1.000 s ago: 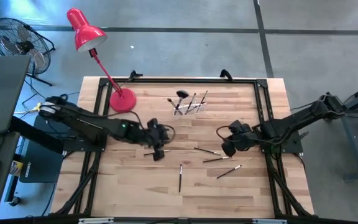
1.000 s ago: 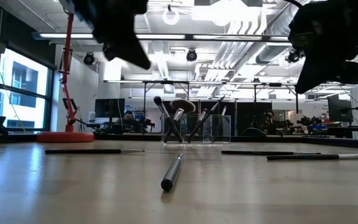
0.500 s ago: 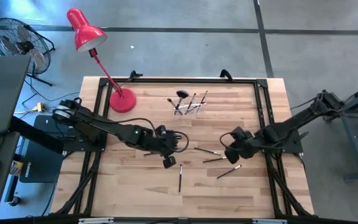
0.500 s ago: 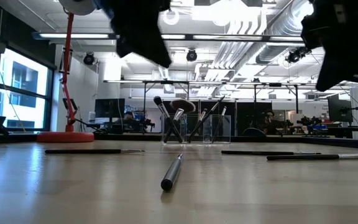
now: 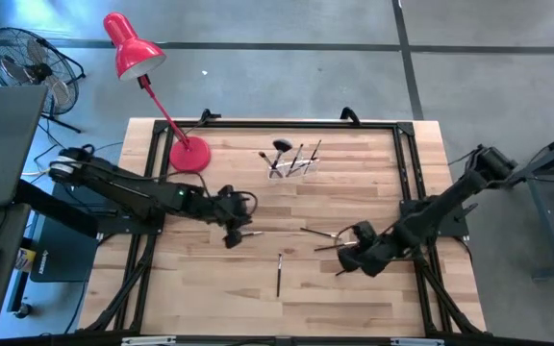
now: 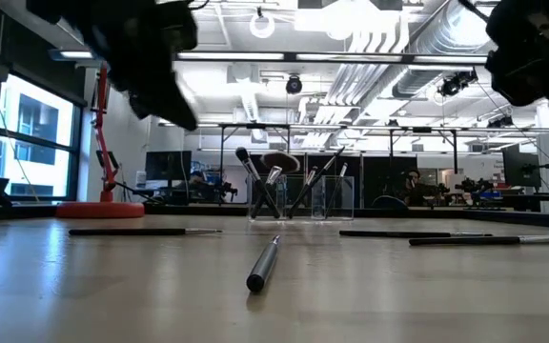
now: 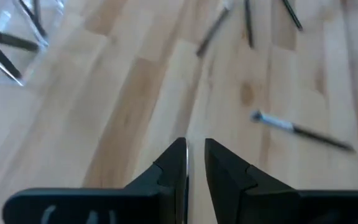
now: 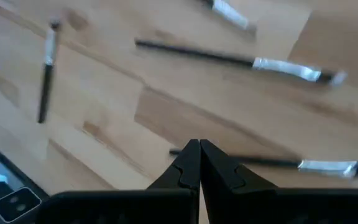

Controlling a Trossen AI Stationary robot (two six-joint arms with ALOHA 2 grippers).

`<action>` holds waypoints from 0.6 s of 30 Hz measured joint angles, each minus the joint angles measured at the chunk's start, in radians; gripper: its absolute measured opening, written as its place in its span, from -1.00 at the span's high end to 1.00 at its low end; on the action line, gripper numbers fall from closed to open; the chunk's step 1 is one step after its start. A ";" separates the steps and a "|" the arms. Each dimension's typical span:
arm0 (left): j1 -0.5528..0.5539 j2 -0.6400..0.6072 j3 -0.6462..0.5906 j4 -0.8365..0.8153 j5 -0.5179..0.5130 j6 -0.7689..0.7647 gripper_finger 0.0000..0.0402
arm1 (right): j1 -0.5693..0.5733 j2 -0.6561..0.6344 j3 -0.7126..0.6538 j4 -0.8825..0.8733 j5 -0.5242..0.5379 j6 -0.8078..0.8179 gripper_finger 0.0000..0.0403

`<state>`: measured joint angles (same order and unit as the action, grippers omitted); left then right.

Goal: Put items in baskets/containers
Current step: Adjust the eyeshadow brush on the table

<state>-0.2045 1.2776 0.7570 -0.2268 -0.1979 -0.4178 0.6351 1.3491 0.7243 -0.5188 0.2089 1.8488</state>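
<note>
Progress: several makeup brushes stand in clear holder (image 5: 291,163) | five loose brushes (image 5: 279,274) left on surface (image 5: 210,288) | my left fingers (image 7: 194,163) slightly apart, empty | my right fingers (image 8: 198,163) together, empty.

left dark six-joint arm: reached in from the left side, its two-finger gripper (image 5: 232,234) left of centre, fingers (image 7: 174,163) a narrow gap apart | right dark arm: stretched low, gripper (image 5: 348,259) right of centre, fingers (image 8: 190,163) pressed together, empty
</note>
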 joint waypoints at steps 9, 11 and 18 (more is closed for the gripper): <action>0.042 -0.123 -0.055 -0.066 0.179 0.220 0.72 | -0.013 0.215 0.246 -0.384 -0.250 0.152 1.00; 0.041 -0.125 -0.055 -0.068 0.206 0.275 0.72 | -0.012 0.249 0.260 -0.441 -0.301 0.160 1.00; 0.041 -0.125 -0.055 -0.104 0.304 0.339 0.72 | -0.012 0.318 0.228 -0.455 -0.344 0.199 1.00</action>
<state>-0.1635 1.1526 0.7021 -0.3306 0.1065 -0.0786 0.6233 1.6667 0.9525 -0.9736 -0.1351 2.0482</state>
